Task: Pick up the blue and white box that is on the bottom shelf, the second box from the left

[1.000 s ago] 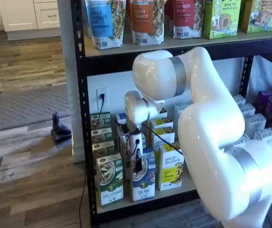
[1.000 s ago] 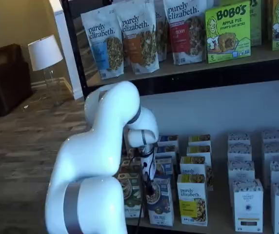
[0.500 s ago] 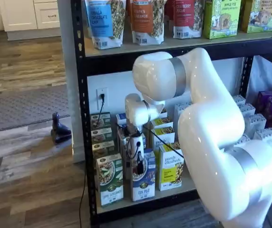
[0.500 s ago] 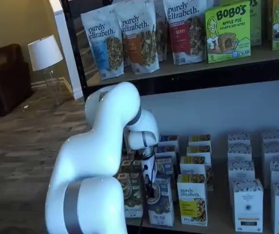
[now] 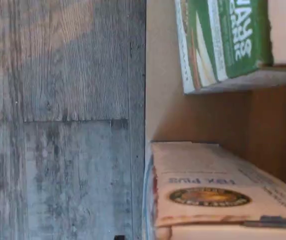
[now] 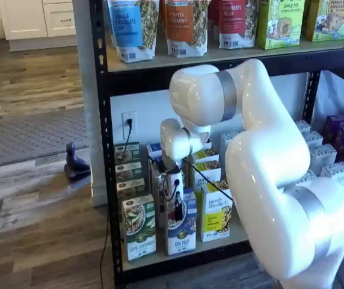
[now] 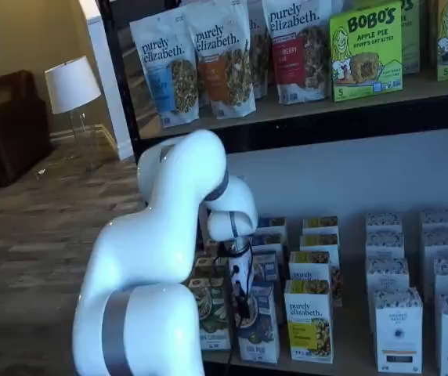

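The blue and white box (image 6: pixel 181 232) has a blue upper front and a white lower band. Beside it stand a green and white carton (image 6: pixel 139 235) and a yellow and white carton (image 6: pixel 215 218). The bottom shelf (image 6: pixel 160 256) is pale tan, edged black.

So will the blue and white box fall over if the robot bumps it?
Probably, yes. The blue and white box is tall and narrow, standing upright, so a nudge up high could tip it. It looks like stiff cardboard, so it likely won't squash. The green box beside it might get knocked too.
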